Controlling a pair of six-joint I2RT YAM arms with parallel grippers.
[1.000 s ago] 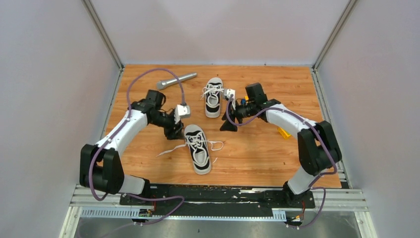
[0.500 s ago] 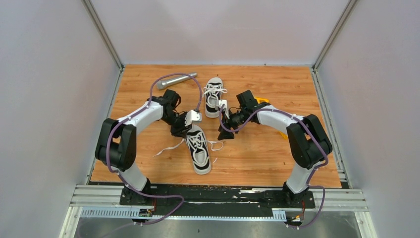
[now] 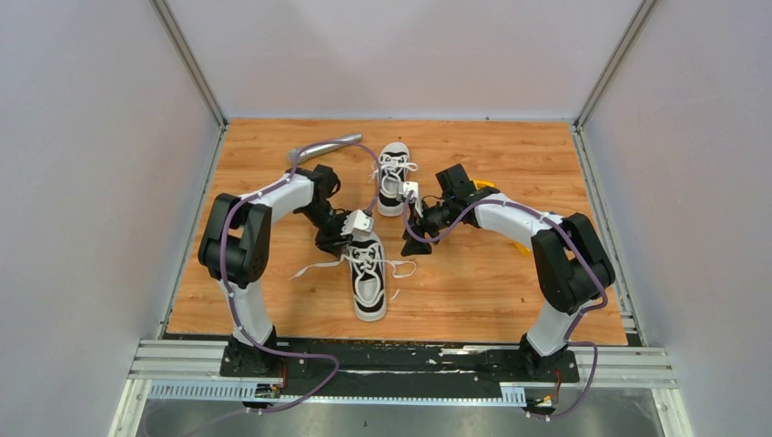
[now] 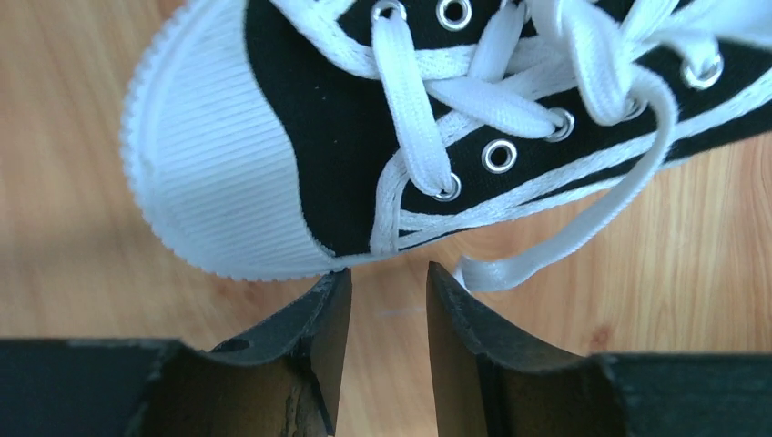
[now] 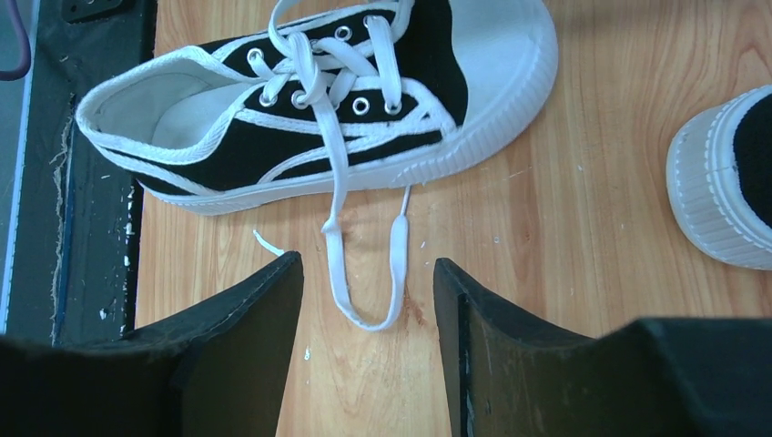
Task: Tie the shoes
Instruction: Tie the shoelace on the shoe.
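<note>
Closer now to the near shoe [image 3: 368, 278], left claw [image 4: 389, 270] and right claw [image 5: 366, 264] stand half open, empty, reaching for its laces [image 5: 339, 273]; next, pinch them.

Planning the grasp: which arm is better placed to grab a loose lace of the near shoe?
Probably the right: the open right gripper straddles a lace loop of the near shoe. The left gripper faces the toe cap, a lace end beside one finger.
</note>
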